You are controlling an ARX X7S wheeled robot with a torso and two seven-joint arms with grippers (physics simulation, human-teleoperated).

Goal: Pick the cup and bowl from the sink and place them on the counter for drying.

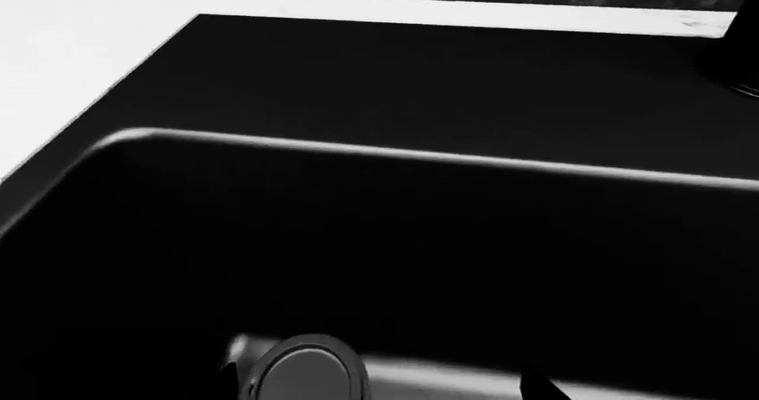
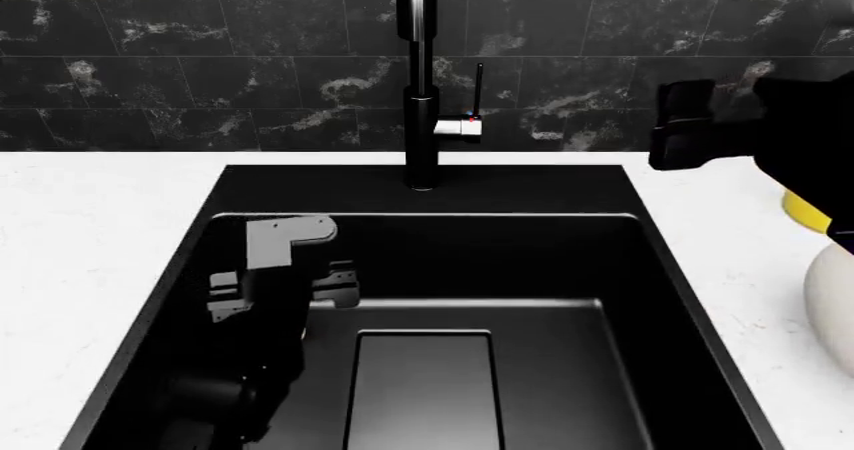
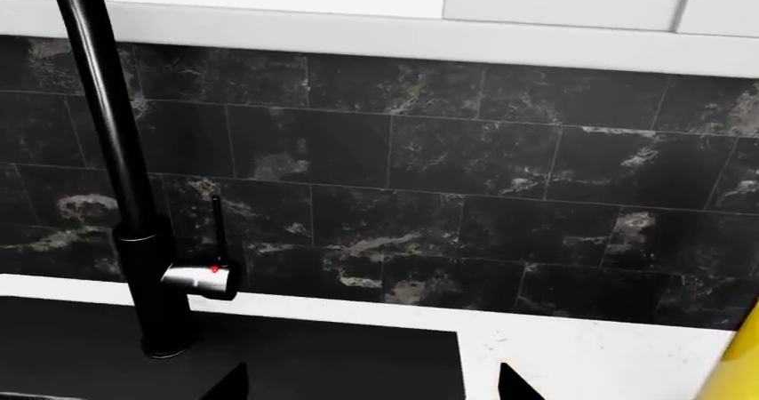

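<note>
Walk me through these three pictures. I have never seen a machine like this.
This is a simulated two-armed robot at a kitchen sink. The wide picture comes from its head, looking down; the other two come from cameras near each gripper. The left gripper is down inside the black basin. Its camera shows a pale round object close by, likely the cup, though whether it is gripped is unclear. The right gripper is raised near the faucet, fingers apart, holding nothing. On the white counter, at the right, stand a white rounded shape, seemingly the bowl, and a yellow object.
</note>
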